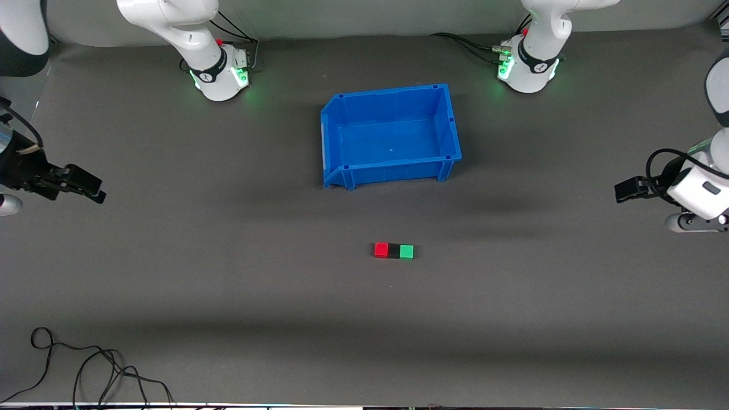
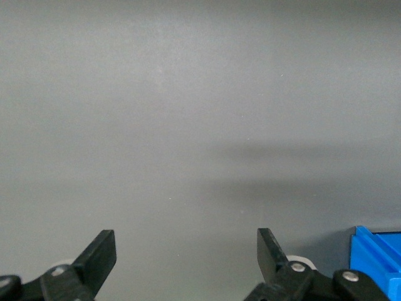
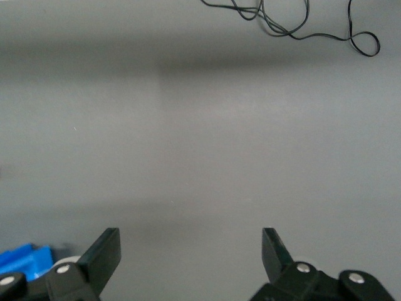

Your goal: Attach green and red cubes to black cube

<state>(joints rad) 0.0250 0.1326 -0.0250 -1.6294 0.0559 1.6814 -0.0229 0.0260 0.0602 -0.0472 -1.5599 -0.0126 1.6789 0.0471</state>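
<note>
A red cube (image 1: 381, 249), a black cube (image 1: 393, 251) and a green cube (image 1: 406, 251) sit in one touching row on the grey table, nearer to the front camera than the blue bin. The black cube is in the middle, the red one toward the right arm's end. My left gripper (image 1: 622, 191) hangs open and empty at the left arm's end of the table, its fingers (image 2: 100, 257) wide apart over bare mat. My right gripper (image 1: 94, 191) hangs open and empty at the right arm's end, its fingers (image 3: 103, 254) wide apart. Neither wrist view shows the cubes.
An empty blue bin (image 1: 450, 131) stands between the arm bases and the cubes; its corner shows in the left wrist view (image 2: 379, 257) and the right wrist view (image 3: 25, 260). A loose black cable (image 1: 85, 370) lies near the front edge at the right arm's end, also in the right wrist view (image 3: 294, 22).
</note>
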